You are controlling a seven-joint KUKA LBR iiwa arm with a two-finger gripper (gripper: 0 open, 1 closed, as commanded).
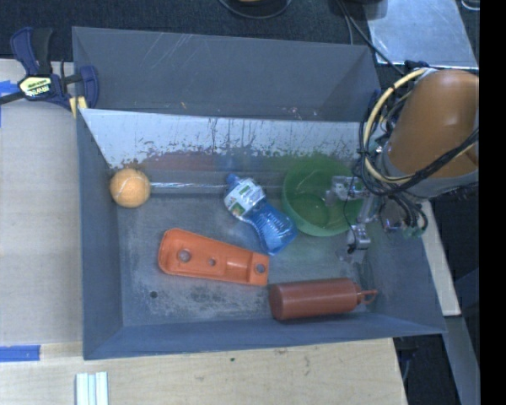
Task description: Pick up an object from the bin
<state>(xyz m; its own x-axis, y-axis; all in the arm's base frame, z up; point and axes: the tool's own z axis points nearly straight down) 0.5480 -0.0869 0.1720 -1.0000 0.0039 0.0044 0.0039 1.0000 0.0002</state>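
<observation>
Claw (356,240) at the bin's (236,83) three o'clock, just beside a green bowl (308,205). Open or closed, I cannot tell.

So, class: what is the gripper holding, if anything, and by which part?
Cannot be told: the gripper sits at the bowl's right rim.

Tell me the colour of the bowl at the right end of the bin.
The bowl is green; the camera view shows it best.

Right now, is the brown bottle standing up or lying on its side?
On its side: the brown bottle lies lengthwise on the bin floor, narrow end pointing right.
</observation>
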